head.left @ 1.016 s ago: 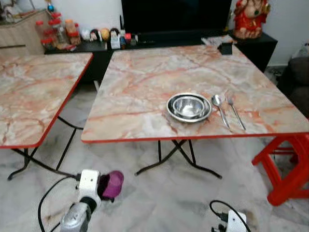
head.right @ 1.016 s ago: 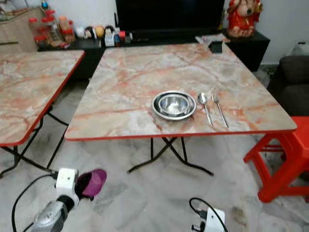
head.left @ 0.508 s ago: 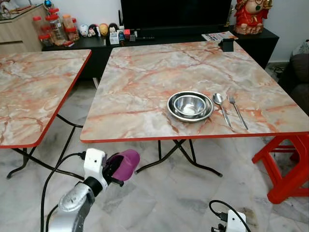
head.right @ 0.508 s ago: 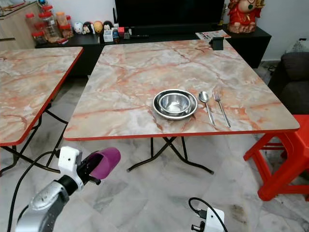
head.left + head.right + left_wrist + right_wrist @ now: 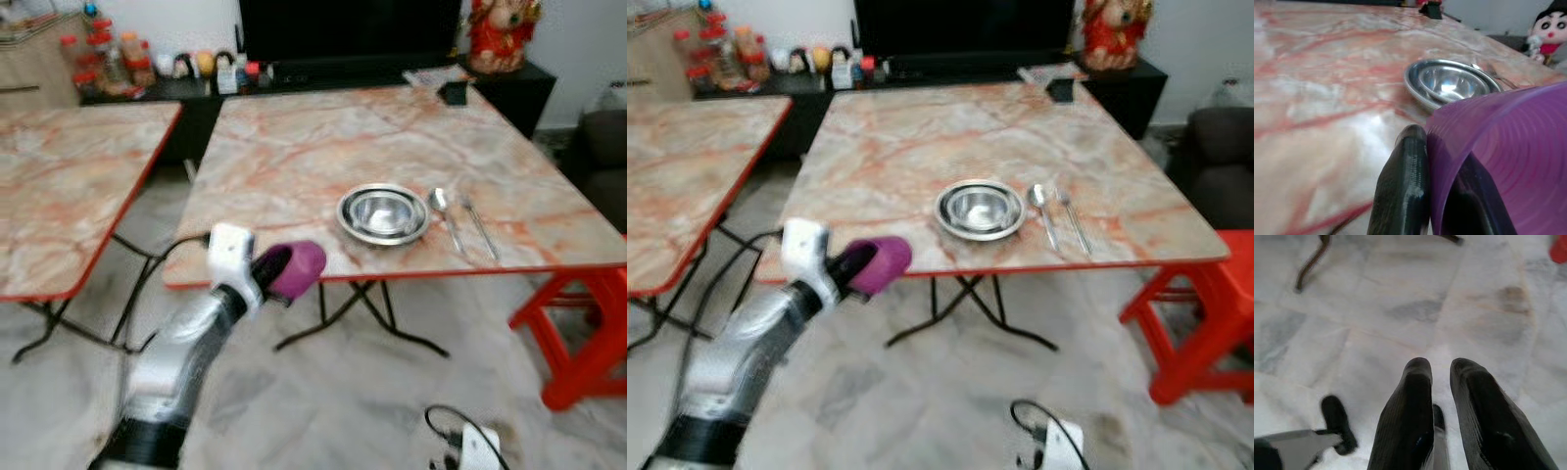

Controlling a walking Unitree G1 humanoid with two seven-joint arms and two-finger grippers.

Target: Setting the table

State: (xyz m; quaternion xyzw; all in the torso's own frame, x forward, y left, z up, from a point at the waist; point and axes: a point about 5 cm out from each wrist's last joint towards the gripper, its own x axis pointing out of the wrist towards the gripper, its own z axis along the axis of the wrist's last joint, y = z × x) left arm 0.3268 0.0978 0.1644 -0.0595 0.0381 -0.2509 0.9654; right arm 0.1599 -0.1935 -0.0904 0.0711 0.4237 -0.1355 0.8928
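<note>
Gripping purple cup sideways, left pincer, mouth facing bowl

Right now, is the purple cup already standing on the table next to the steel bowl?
No, the purple cup is held in the left claw at the table's near edge, apart from the steel bowl.

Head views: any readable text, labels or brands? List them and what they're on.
No readable text.
Jars and small items on the cabinet: labels too blurred.
Printed sheet at the table's far edge: too small to read.
Cup, bowl, spoon, fork: no markings visible.
</note>
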